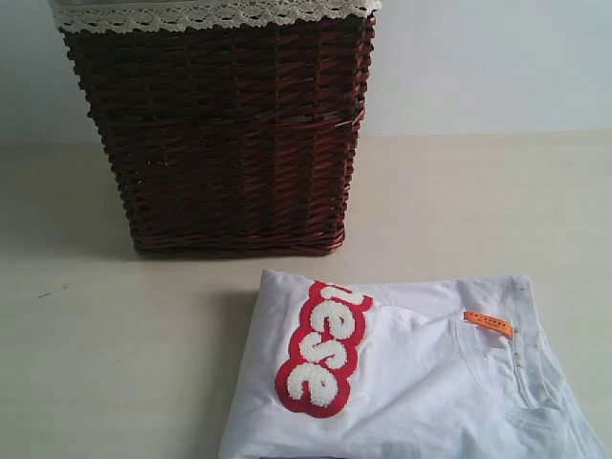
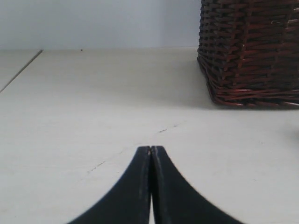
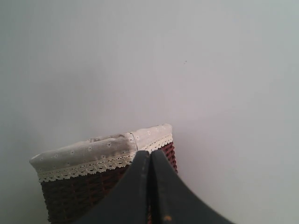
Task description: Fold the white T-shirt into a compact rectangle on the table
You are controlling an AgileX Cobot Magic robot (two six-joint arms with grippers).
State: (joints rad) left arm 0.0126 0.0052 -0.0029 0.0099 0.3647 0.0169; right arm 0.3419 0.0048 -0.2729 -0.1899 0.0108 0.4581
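Observation:
The white T-shirt (image 1: 421, 382) lies folded on the table (image 1: 115, 363) at the lower right of the exterior view, its fuzzy white letters outlined in red (image 1: 323, 349) facing up and the orange neck label (image 1: 488, 322) showing. Neither gripper appears in the exterior view. My left gripper (image 2: 151, 148) is shut with nothing in it, low over bare table (image 2: 93, 116), apart from the shirt. My right gripper (image 3: 150, 153) is shut and empty, raised, pointing at the basket's rim.
A dark red wicker basket (image 1: 225, 134) with white lace trim (image 1: 210, 13) stands at the back, just behind the shirt. It also shows in the left wrist view as the basket (image 2: 250, 51) and in the right wrist view as the basket (image 3: 93, 172). A pale wall rises behind.

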